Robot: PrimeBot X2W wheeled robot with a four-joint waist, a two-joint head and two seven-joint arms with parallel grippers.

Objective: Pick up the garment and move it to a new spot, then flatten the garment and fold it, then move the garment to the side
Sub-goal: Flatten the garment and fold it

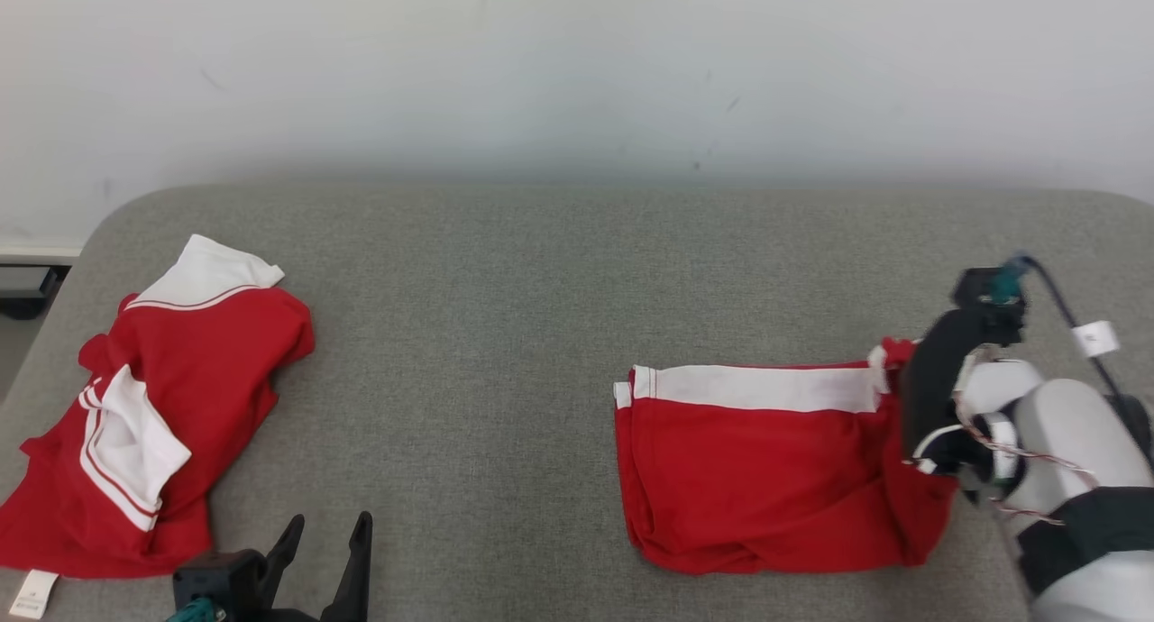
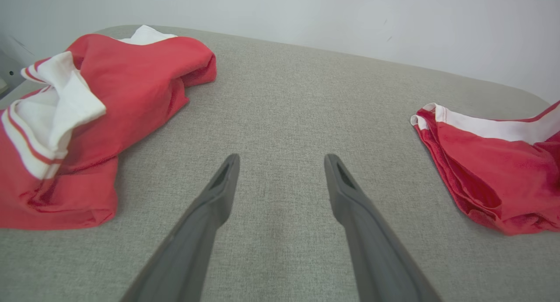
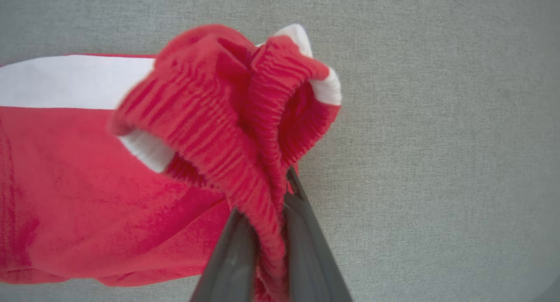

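Your right gripper pinches the folded garment by its waistband near the tabletop's right edge, probably to fold it over; your left gripper hovers spread, empty, at the front edge.

Folded garment: soft red knit cloth, slightly fuzzy, matt, with a white band of the same knit. Waistband is ribbed. Table: grey woven fabric cover, matt, fine rough grain. My left end effector: dark, smooth, matt, looks like plastic.
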